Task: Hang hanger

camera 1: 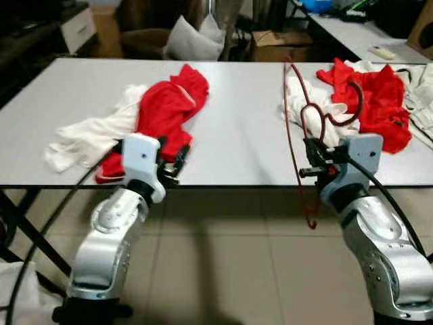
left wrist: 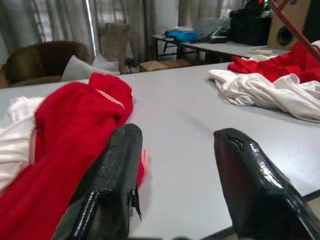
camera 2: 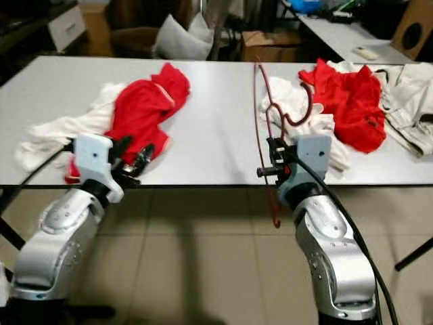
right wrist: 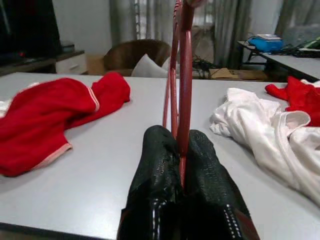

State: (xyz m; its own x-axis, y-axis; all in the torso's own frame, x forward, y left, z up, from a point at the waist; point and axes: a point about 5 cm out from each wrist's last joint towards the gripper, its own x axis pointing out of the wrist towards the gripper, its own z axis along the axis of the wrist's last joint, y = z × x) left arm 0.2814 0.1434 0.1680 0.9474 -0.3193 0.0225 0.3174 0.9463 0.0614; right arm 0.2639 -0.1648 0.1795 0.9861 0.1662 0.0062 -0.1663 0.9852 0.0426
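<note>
A thin dark red hanger (camera 1: 292, 122) stands upright at the table's front edge, its hook (camera 1: 345, 112) curling over the clothes on the right. My right gripper (right wrist: 181, 150) is shut on the hanger's wire (right wrist: 184, 75), just in front of the table edge. My left gripper (left wrist: 177, 165) stands open at the front edge beside a red garment (camera 1: 166, 108) that lies over a white one (camera 1: 95, 135); nothing is between its fingers.
The grey table (camera 1: 237, 122) also carries a pile of red cloth (camera 1: 375, 101) and white cloth (camera 1: 304, 101) on the right. Behind it are a brown armchair with a pillow (camera 1: 193, 37), boxes and another desk (camera 1: 352, 30). Tiled floor lies below.
</note>
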